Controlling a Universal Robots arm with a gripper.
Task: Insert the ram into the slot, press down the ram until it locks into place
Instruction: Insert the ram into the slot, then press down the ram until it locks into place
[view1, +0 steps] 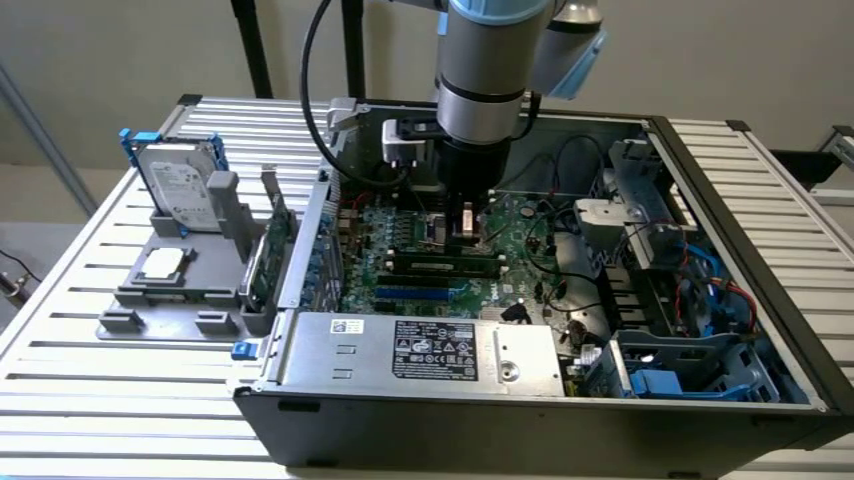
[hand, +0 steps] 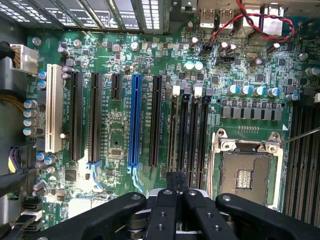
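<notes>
Robotics lab: slatted aluminium bench (view1: 80, 330), opened PC case (view1: 534, 420).

Exterior view. A bench of pale grey slatted aluminium profiles (view1: 120, 330) runs across the scene and continues on the exterior view's right (view1: 787, 200). Behind it stands a plain, matte beige wall (view1: 120, 50), evenly lit, with soft shadows only. Two dark vertical metal posts (view1: 251, 45) rise against the wall near the bench's far edge. At the exterior view's left, a slim light-grey upright bar (view1: 34, 125) slants past a strip of what may be pale floor (view1: 27, 225).
</notes>
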